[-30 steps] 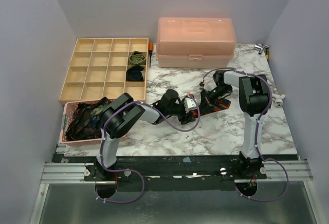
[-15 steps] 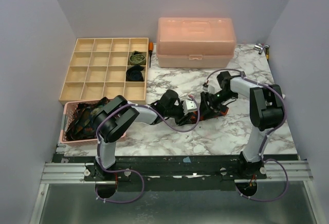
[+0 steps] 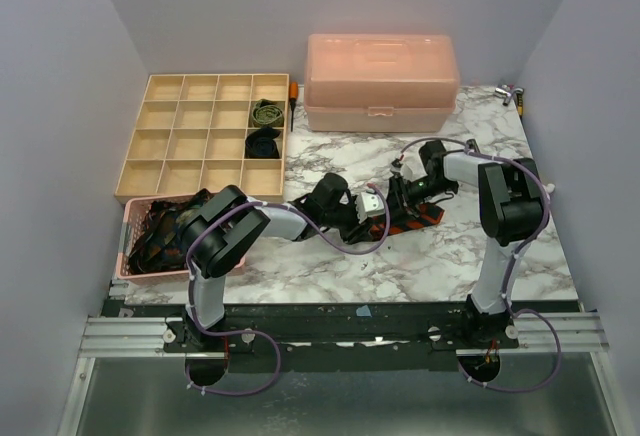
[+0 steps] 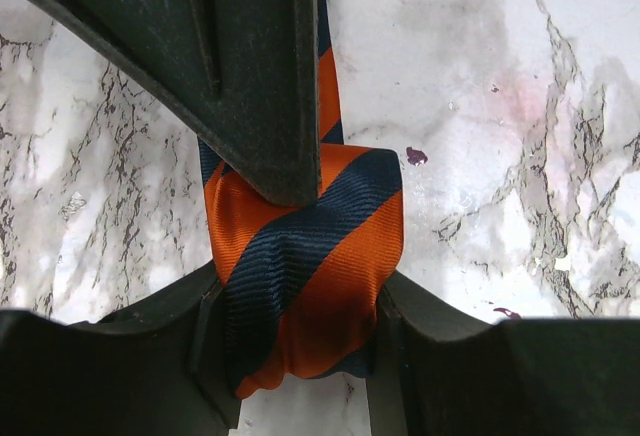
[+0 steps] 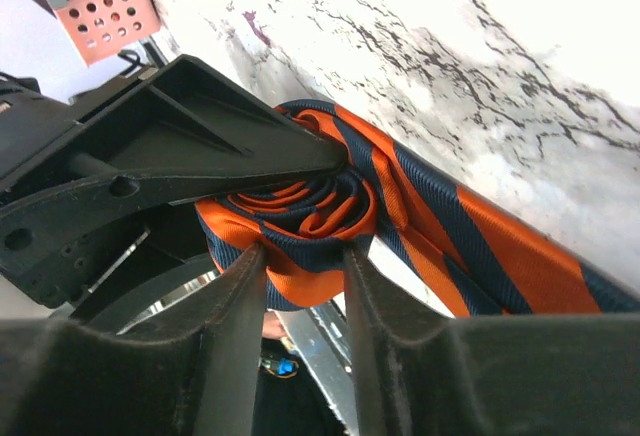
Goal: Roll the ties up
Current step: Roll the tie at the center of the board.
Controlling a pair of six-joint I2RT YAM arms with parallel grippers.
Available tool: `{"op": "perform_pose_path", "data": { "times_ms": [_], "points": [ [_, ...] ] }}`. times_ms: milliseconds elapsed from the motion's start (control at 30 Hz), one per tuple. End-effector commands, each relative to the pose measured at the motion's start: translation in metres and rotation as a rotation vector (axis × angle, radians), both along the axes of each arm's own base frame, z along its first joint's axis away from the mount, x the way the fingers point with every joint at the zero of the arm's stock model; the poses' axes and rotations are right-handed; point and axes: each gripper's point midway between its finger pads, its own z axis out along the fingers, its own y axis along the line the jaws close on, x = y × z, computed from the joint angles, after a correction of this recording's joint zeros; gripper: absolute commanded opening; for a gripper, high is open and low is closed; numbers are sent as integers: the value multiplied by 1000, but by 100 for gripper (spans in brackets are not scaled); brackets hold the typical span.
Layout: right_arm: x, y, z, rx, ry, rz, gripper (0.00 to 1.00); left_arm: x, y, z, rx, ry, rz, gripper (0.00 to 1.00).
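Both tools are on the orange-and-navy striped tie (image 3: 418, 214), which lies on the marble table (image 3: 450, 256) a little right of its middle, well short of the far edge. The left tool (image 4: 300, 331) is clamped across the rolled end (image 4: 300, 246), one finger on each flank of the coil. The right tool (image 5: 303, 291) is closing on the same coil from its open side, jaws not yet shut on the outer turns. The unrolled tail (image 5: 500, 256) runs away flat over the marble.

Your first risk is the tools themselves. They meet at one small bundle, and in the left wrist view a finger of the right tool (image 4: 250, 76) sits hard against the top of the roll. If you drive either arm inward, you will probably knock finger against finger or squeeze the coil out sideways.

The second risk is telescoping. The inner turns look loose and uneven from the right wrist. If you turn the roll while gripping only the outer layers, the core may slide out and leave you with a cone.

The third risk comes when you let go to regrip. The fabric looks springy, so with one tool off the coil may unwind.

Watch the tail too. If it twists or drags on the marble, the later turns will go on crooked.

The rolled olive tie (image 3: 266, 112) in the compartment tray (image 3: 135, 171) at the far left corner fills its cell snugly. A slack roll here probably would not fit.
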Motion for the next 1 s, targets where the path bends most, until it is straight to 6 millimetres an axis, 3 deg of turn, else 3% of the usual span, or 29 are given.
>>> {"op": "perform_pose_path", "data": {
  "times_ms": [0,133,267,400,633,967],
  "points": [
    [0,9,-1,69,3,25,30,-17,27,-45,162,142,45,20],
    [-4,6,-9,36,21,28,1,-17,24,-43,152,147,40,25],
    [8,-11,-35,-141,-37,16,0,-21,20,-30,85,141,13,55],
    [25,-26,-53,-270,-102,-8,0,-22,14,-9,-1,118,-1,69],
    [35,-49,-81,-434,-131,3,0,-13,6,7,-71,67,11,80],
    [25,-53,-98,-459,-77,32,0,20,-20,19,-116,109,114,79]
  ]
}}
